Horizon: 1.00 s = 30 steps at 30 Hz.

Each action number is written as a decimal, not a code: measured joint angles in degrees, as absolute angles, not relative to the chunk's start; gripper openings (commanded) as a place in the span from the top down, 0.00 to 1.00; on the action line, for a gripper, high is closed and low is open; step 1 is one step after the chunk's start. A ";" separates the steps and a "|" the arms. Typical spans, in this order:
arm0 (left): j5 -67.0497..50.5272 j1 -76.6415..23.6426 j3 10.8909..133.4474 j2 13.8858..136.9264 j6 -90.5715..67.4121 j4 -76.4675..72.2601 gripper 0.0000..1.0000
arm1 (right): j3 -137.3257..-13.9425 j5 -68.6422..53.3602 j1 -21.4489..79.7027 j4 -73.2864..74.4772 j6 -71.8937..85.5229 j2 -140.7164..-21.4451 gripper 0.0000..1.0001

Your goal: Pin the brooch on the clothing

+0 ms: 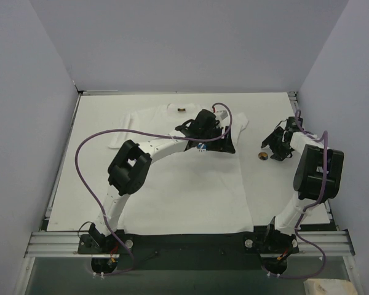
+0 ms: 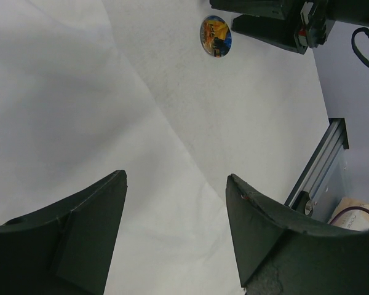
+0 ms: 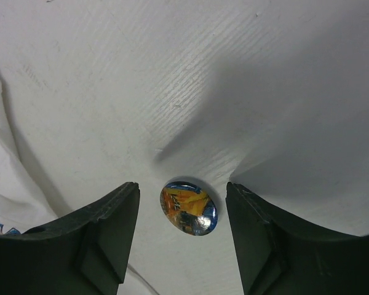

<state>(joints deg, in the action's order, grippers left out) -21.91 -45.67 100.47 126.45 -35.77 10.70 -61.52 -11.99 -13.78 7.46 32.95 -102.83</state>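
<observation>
From above, the brooch (image 1: 262, 157) lies on the worktop (image 1: 86, 196), just right of the T-shirt (image 1: 184, 196). The left wrist view shows the left tool (image 2: 175, 178) spread over white fabric, holding nothing. In the right wrist view, the right tool (image 3: 181, 187) is spread, flanking the brooch without touching it.

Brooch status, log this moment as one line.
brooch: on table, right of T-shirt, unpinned | right gripper: open, straddling brooch, no contact | left gripper: open, above T-shirt

Bright, even light, soft shadows beside the fingers (image 3: 86, 246), glossy brooch (image 3: 189, 208) glare, edges perhaps soft.
</observation>
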 measured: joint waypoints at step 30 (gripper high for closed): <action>-24.40 -46.19 100.47 131.33 -39.59 9.52 0.22 | -62.94 -18.87 -3.79 10.26 31.42 -105.10 0.57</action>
<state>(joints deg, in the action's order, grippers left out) -24.40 -46.19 100.47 131.33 -39.59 9.52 -62.94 -18.87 -3.79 10.26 31.42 -105.10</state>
